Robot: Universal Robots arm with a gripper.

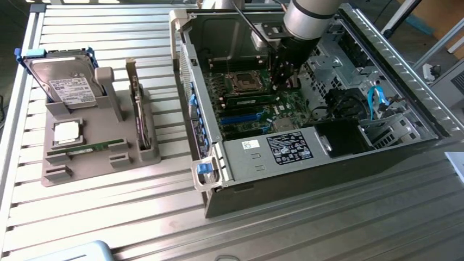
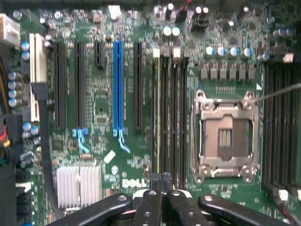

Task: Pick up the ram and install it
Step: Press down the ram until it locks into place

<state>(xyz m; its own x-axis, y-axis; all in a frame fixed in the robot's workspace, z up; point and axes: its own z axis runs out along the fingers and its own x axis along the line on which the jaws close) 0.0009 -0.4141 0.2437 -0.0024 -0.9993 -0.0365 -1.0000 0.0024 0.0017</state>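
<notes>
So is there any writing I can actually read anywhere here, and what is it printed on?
"DELL": white letters on the green motherboard, beside the silver heatsink, seen in the wrist view.
White label on the hard drive: print too small to read.
Black label on the power supply: too small to read.
Small white sticker on the metal plate next to it: a code mark, unreadable.

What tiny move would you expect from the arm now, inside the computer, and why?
Probably a short push straight down. The ram stands on edge in a memory slot beside the empty processor socket, and the shut gripper sits right over one end of it. Whether it has clicked fully home cannot be told, so a gentle press looks sensible.
</notes>
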